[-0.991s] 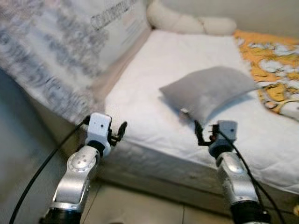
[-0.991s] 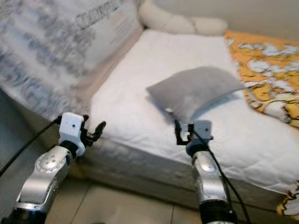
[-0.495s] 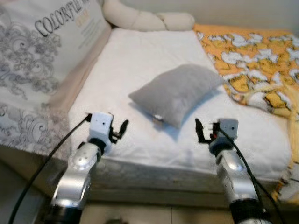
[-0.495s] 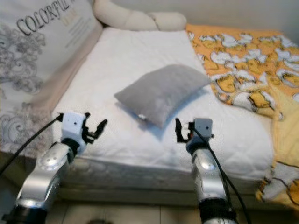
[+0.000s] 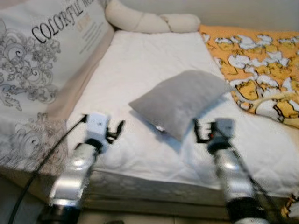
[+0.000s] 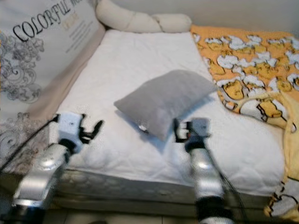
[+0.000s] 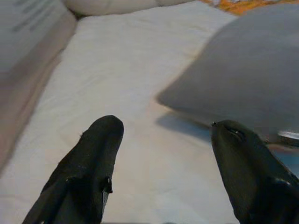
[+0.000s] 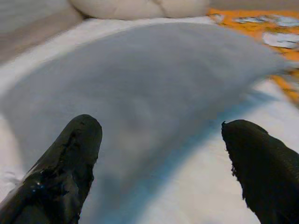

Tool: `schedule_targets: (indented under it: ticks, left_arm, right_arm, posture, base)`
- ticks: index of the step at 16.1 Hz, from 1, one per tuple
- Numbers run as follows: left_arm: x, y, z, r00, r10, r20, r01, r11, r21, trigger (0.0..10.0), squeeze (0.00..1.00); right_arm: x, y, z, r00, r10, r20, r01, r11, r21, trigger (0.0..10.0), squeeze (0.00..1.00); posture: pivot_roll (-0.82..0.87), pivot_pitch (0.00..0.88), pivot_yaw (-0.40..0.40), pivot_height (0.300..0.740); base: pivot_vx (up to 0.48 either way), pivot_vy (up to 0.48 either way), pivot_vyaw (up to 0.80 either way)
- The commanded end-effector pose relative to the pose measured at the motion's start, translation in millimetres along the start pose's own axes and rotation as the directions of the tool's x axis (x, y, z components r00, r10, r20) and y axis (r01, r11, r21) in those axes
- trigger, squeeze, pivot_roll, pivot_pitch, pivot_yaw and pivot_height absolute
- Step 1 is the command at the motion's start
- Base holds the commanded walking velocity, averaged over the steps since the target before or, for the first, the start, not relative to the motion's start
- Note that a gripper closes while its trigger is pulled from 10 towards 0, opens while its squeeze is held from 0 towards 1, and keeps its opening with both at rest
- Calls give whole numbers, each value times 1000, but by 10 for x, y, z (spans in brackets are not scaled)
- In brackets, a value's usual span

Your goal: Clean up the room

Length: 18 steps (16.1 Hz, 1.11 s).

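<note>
Two silver metallic arms with rounded jointed segments, each topped by a pale boxy wrist block, left gripper (image 5: pixel 119 127) and right gripper (image 5: pixel 196 130) both with long matte-black fingers (image 7: pixel 88 168), thin black cable trailing along each arm

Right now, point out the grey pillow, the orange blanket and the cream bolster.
grey pillow (image 5: pixel 182 102), left eye view, middle of its top face.
orange blanket (image 5: pixel 254 60), left eye view, patterned upper surface.
cream bolster (image 6: pixel 140 21), right eye view, its middle section.
</note>
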State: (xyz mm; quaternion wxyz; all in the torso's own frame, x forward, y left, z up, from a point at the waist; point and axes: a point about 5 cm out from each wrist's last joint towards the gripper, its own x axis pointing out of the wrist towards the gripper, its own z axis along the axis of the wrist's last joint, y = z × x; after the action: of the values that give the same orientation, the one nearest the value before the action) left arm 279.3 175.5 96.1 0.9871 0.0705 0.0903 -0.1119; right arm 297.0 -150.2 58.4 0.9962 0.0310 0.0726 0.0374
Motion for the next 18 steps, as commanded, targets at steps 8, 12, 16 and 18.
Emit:
schedule_targets:
  ticks: [8,12,16,18]
  left_arm:
    - [38,-47,49,1000,-21,15,21,1000,2,10000,0]
    - [41,-46,50,1000,-24,13,24,1000,5,10000,0]
    - [45,-49,53,999,-28,15,28,999,19,10000,0]
    - [45,-65,50,999,-34,11,34,999,26,10000,0]
  right_arm:
    - [-2,-118,18,999,-40,5,40,999,-11,10000,0]
    - [4,-112,8,999,-40,1,40,999,-12,10000,0]
    - [9,-92,6,1000,-29,-1,29,999,-13,10000,0]
    - [10,-86,4,1000,-25,-3,25,1000,-9,10000,0]
  posture:
    - [-35,0,-5,740]
    - [-33,0,-6,740]
    - [-33,0,-5,740]
    - [-33,0,-5,740]
  base:
    - [341,0,0]
    - [335,0,0]
    - [76,0,0]
    - [0,0,0]
